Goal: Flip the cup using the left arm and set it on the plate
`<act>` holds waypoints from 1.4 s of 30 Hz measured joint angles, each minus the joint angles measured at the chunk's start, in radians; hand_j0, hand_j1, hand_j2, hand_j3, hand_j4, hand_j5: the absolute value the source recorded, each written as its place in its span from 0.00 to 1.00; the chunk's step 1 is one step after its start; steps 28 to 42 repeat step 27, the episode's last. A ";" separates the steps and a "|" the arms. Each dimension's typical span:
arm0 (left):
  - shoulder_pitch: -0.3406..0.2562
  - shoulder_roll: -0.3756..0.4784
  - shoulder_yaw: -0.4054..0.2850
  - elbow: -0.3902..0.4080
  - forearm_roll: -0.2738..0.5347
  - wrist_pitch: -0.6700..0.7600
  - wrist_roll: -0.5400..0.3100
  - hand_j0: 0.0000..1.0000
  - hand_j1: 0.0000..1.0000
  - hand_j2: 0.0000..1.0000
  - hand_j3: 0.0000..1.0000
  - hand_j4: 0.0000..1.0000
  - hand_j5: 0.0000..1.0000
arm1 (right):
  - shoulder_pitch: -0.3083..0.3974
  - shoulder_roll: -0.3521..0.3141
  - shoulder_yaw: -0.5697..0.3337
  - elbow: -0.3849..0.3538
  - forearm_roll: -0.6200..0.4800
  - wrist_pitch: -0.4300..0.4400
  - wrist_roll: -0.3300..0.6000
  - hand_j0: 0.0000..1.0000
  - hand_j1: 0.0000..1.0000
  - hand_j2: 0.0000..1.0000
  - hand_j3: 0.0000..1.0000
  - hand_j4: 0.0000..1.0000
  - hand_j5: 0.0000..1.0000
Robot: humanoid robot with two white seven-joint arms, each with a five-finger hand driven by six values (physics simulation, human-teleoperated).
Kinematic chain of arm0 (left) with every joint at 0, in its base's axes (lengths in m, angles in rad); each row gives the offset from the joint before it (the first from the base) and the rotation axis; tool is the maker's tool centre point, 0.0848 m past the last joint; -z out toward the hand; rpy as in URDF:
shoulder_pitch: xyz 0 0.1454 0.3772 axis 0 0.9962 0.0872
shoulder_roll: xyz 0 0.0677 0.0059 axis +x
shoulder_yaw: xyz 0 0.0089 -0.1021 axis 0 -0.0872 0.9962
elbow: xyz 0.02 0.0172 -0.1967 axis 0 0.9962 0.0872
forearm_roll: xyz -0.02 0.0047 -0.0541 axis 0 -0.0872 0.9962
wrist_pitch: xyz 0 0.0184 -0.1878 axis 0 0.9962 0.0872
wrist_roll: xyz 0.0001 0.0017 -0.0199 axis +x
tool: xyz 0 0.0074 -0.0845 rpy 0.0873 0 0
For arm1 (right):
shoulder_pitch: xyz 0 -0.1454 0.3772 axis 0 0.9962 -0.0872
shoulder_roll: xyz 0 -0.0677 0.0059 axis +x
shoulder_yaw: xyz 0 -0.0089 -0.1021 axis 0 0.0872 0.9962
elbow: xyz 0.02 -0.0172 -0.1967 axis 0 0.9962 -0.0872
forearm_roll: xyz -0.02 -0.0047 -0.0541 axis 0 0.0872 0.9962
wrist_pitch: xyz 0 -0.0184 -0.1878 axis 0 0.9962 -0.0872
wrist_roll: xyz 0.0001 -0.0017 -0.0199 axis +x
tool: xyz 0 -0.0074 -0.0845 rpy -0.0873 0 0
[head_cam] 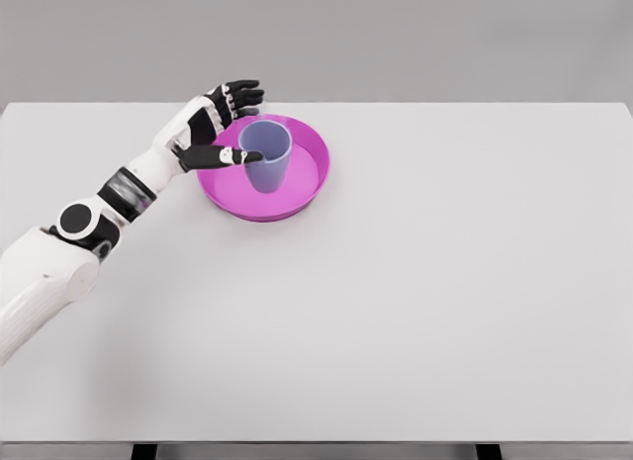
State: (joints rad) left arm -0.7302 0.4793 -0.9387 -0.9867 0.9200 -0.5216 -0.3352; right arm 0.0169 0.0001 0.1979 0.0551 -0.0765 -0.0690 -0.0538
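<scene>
A lavender-blue cup (267, 158) stands upright, mouth up, inside a magenta plate (307, 188) at the table's back left. My left hand (249, 124) sits at the plate's left rim. Its thumb (232, 157) stretches out to the cup's left side and its tip meets the wall. The other fingers (240, 92) are spread behind the plate's far edge, apart from the cup, so the hand is open and holds nothing. The left arm (109, 203) comes in from the lower left. No right arm shows.
The white table (415, 312) spans the whole view, with its far edge near the top and its front edge at the bottom. A grey wall lies behind it.
</scene>
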 measured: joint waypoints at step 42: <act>0.248 0.578 0.071 -0.519 -0.032 -0.082 -0.066 1.00 1.00 1.00 1.00 1.00 1.00 | 0.000 0.000 0.000 0.000 0.000 0.000 0.000 1.00 1.00 1.00 1.00 1.00 1.00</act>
